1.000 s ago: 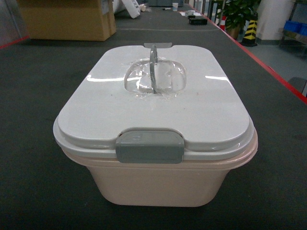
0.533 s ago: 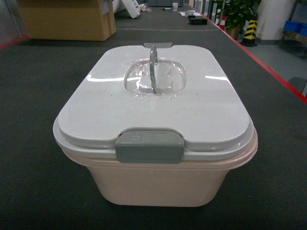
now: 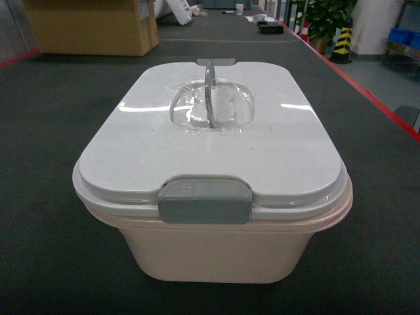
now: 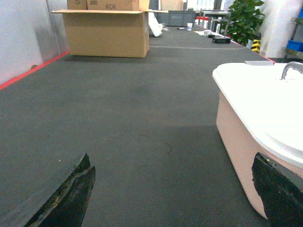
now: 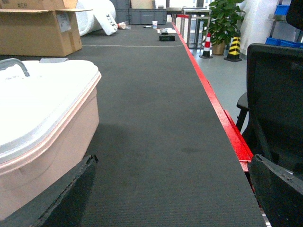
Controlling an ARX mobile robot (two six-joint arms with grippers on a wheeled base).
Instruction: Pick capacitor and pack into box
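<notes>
Box: the peach-pink box sits on the dark mat, centred directly before me in the head view.
Lid: white lid seated on the tub — grey latch at the near edge, grey loop handle upright over a clear recess.
Left pincer: my left gripper is low over the mat just left of the box, fingers set wide apart, nothing between them.
Right pincer: my right gripper is just right of the box, fingers likewise spread — empty.
Capacitor: none visible in any view.
Surroundings: cardboard carton at the far left; potted plant far right; black chair beyond the mat's red edge.
</notes>
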